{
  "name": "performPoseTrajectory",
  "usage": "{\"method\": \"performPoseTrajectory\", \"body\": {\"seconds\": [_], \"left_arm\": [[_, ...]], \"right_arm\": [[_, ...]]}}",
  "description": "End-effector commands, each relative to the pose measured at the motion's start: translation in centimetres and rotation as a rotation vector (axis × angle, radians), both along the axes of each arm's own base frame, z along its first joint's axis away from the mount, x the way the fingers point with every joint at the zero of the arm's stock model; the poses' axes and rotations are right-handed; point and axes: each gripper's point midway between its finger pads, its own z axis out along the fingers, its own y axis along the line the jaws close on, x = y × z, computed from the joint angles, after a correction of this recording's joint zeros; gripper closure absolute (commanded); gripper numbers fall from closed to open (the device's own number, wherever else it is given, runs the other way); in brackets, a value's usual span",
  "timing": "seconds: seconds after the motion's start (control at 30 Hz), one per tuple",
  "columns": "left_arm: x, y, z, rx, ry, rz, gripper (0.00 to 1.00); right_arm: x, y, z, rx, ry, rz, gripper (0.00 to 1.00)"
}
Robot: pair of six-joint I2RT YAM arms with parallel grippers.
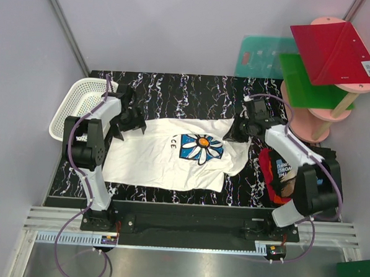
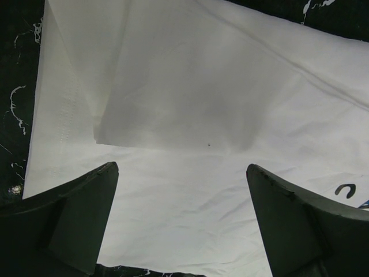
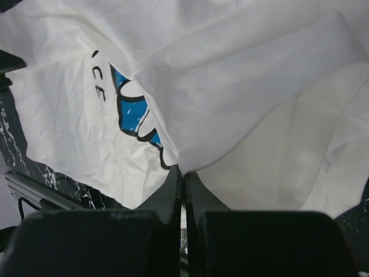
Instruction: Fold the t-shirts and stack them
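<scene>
While the white t-shirt (image 1: 152, 165) is lying flat on the bench (image 1: 194, 89), long axis running side to side between your arms, your right pincer (image 3: 183, 172) is clenching a fold at its right end and your left pincer (image 2: 181, 170) is hanging released over its left hem. Black marks (image 3: 98, 75) beside the daisy print (image 1: 201, 147) are looking like "C E"; the black t-shirt (image 1: 284, 171) is showing lettering.

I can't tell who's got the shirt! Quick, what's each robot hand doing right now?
Left hand: open, above the white shirt, holding nothing.
Right hand: closed, pinching a fold of the white shirt.
</scene>
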Motion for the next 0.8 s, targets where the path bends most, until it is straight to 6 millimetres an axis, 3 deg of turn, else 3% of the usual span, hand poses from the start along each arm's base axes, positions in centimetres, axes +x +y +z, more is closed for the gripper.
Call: {"method": "performPoseTrajectory", "body": {"seconds": [0.0,0.03,0.2,0.23,0.27,0.4,0.43,0.57,0.6,0.63,0.67,0.7,0.73,0.77], "left_arm": [[0.4,-0.2,1.3,-0.004,-0.051,0.004,0.01],[0.4,-0.2,1.2,-0.004,-0.05,0.006,0.01],[0.3,-0.4,1.3,-0.004,-0.05,0.006,0.01],[0.2,-0.4,1.4,-0.004,-0.051,0.006,0.01],[0.3,-0.5,1.5,-0.007,-0.056,0.007,0.01],[0.2,-1.1,1.9,-0.012,-0.066,-0.008,0.01],[0.3,-1.2,1.9,-0.012,-0.071,-0.012,0.01],[0.6,-2.8,2.7,-0.012,-0.103,-0.069,0.06],[0.6,-3.6,2.7,-0.003,-0.108,-0.097,0.21],[0.9,-4.0,3.0,0.001,-0.119,-0.108,0.45],[1.1,-4.4,3.0,0.005,-0.128,-0.114,0.76],[1.1,-5.0,3.0,0.012,-0.133,-0.123,1.0],[1.2,-5.4,3.1,0.009,-0.136,-0.128,1.0],[1.2,-5.7,2.9,0.012,-0.132,-0.139,1.0]], "right_arm": [[-3.8,-0.5,1.9,0.001,0.012,-0.021,0.99],[-4.9,-0.7,2.0,0.004,0.03,-0.022,0.92],[-10.1,-0.8,-1.2,0.014,0.177,0.04,0.61],[-10.6,-0.9,-0.9,0.02,0.168,0.043,0.47],[-11.1,-1.1,-1.4,0.017,0.177,0.036,0.4],[-11.0,-1.5,0.7,0.024,0.084,0.02,0.14],[-10.9,-1.6,1.6,0.031,0.047,0.02,0.14],[-10.1,-1.7,3.6,0.037,-0.033,0.002,0.2],[-9.5,-1.7,4.1,0.041,-0.065,0.001,0.25],[-8.8,-1.7,4.5,0.037,-0.097,-0.011,0.29],[-8.1,-1.6,4.9,0.042,-0.126,-0.018,0.35],[-7.0,-1.3,5.6,0.055,-0.173,-0.023,0.7],[-6.1,-1.4,5.4,0.039,-0.184,-0.03,0.89],[-5.0,-1.2,6.0,0.038,-0.213,-0.032,1.0]]}}
